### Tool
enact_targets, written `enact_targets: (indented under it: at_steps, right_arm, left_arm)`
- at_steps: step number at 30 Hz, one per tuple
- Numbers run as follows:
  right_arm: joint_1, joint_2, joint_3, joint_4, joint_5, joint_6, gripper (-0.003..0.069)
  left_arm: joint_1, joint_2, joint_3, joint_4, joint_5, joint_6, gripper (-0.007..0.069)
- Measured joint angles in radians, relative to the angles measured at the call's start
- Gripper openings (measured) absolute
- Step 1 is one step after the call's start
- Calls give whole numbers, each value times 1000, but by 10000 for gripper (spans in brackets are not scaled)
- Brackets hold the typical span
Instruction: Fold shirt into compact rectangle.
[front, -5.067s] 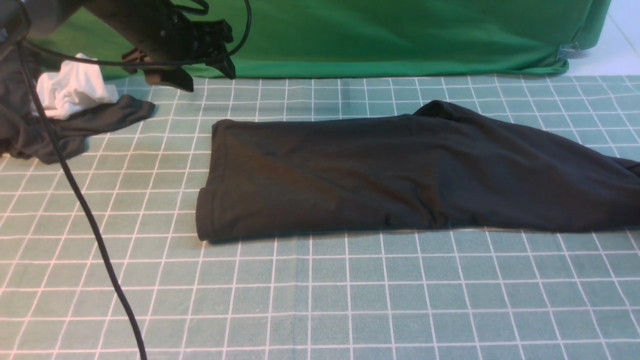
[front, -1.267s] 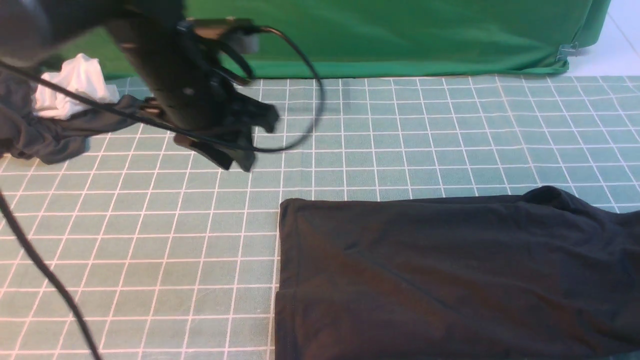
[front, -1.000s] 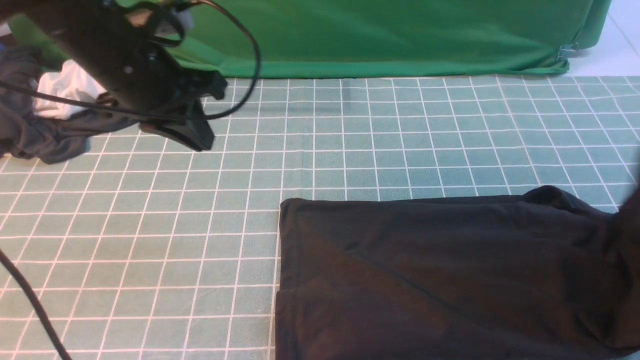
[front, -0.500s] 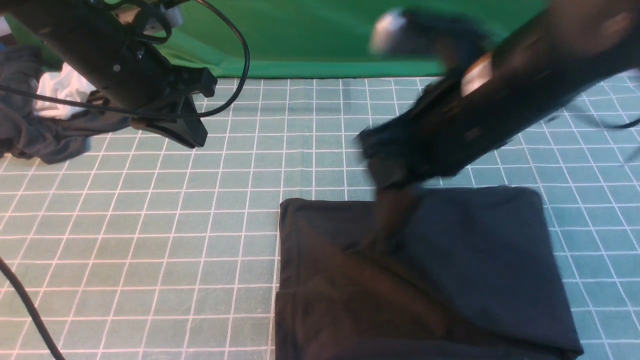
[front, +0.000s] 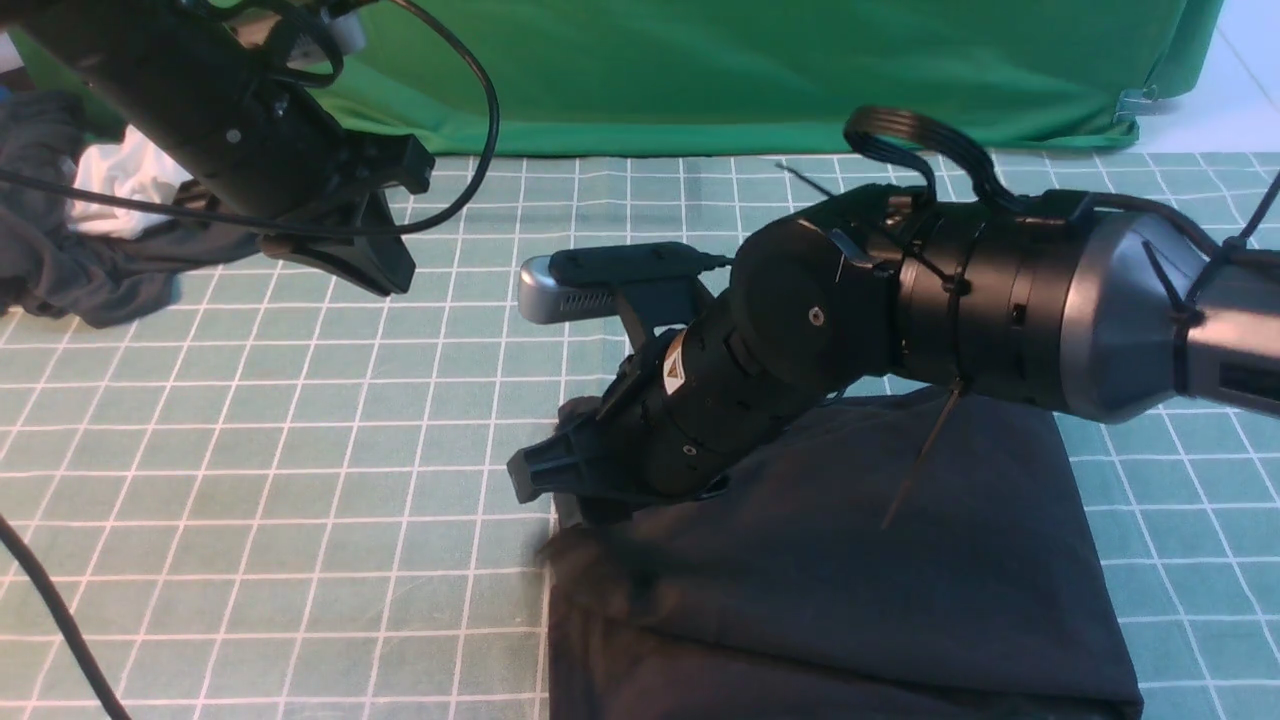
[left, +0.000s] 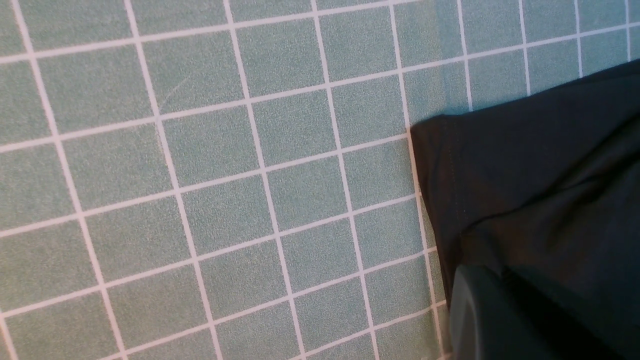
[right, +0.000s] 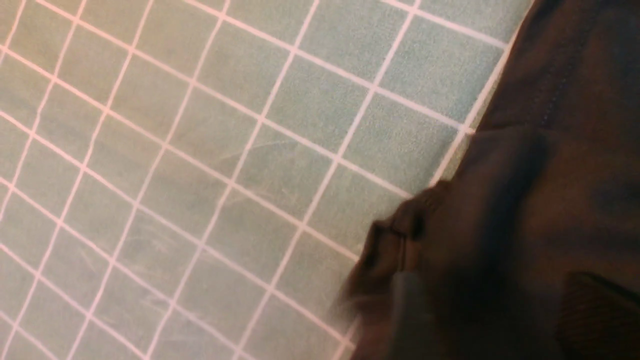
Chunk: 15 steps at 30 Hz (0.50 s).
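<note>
Lying folded into a rectangle, the shirt covers the near right part of the checked mat, its left edge bunched. The right gripper sits low at that bunched spot near the mat's middle, fingers blurred; whether it grips the shirt or not I cannot tell. The left gripper hangs clenched on nothing above the mat's far left, near a dark grey garment and white cloth

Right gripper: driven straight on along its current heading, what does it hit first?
Most likely the shirt. The right gripper points down and leftward at its left edge, and the wrist view shows black fabric between the fingers. The checked mat lies just beyond; depth is unclear.
</note>
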Motion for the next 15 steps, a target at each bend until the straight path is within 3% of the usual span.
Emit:
enact_targets:
  at_steps: [1,3,5,8,11,12,15]
  right_arm:
    - [-1,0,-1,0,4,0,432]
    - [-15,-28,-19,0,62,-39,517]
    - [-34,-64,-44,-2,140,-92,510]
    - [-69,-129,-90,-24,287,-164,374]
    - [-113,-214,-116,-82,406,-199,136]
    - [-126,-251,-117,-107,433,-203,88]
    - [-170,-378,-118,-200,499,-210,31]
  left_arm:
    - [0,0,0,-1,0,0,12]
    - [0,0,0,-1,-3,-2,13]
    - [0,0,0,-1,-8,-2,13]
    - [0,0,0,-1,-13,-2,13]
    - [0,0,0,-1,-13,-2,13]
    - [0,0,0,-1,-13,-2,13]
    - [0,0,0,-1,-13,-2,13]
